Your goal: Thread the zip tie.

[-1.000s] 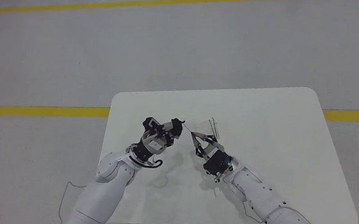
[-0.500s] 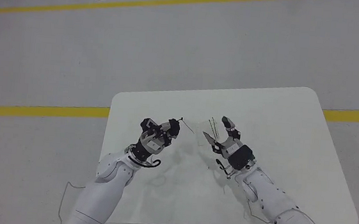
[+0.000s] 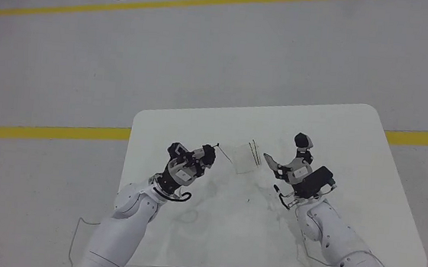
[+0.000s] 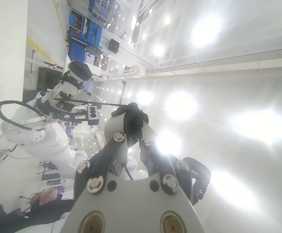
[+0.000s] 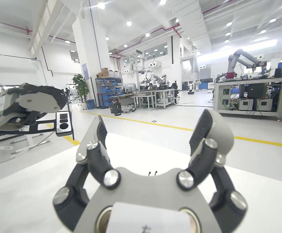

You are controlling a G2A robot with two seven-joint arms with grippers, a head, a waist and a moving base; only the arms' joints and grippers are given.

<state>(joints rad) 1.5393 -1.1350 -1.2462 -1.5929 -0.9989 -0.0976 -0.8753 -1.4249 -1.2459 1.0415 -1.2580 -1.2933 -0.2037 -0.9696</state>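
My left gripper [image 3: 208, 153] is held above the white table [image 3: 336, 136], shut on the head end of a thin black zip tie [image 3: 223, 153]. In the left wrist view the strap [image 4: 92, 102] sticks out straight from the closed fingertips [image 4: 132, 114]. My right gripper [image 3: 286, 152] stands open to the right of it, well apart from the strap, with nothing between its ribbed pads [image 5: 199, 129]. From the right wrist view, the left gripper [image 5: 33, 106] shows off to one side with the strap [image 5: 71, 125] hanging from it.
A few spare black zip ties [image 3: 254, 151] lie on the table between the two grippers; their heads [image 5: 152, 172] show just beyond the right gripper's palm. The table's right half and near edge are bare.
The right gripper, close against the strap's free end a second ago, has opened and drawn away to the right. The left gripper has kept its hold and barely moved.
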